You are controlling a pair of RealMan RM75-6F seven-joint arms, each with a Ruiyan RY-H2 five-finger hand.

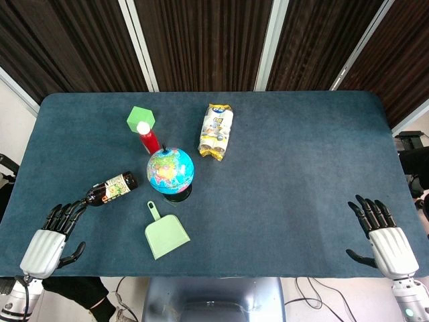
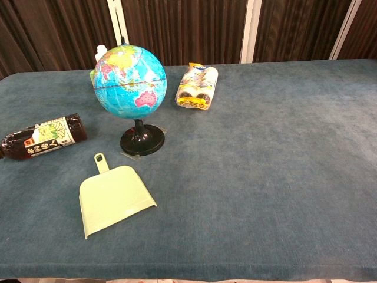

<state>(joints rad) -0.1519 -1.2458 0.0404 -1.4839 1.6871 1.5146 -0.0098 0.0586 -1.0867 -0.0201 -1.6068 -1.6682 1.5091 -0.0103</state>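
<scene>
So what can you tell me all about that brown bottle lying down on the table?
The brown bottle lies on its side near the left edge of the blue table. It looks dark and see-through, with brown liquid inside and a dark cap. A pale label with green pictures and dark writing wraps its middle. Its cap end points toward the left hand, whose fingertips come right up to the cap in the picture; touching or not is unclear. The green dustpan lies nearby, not touching.
</scene>
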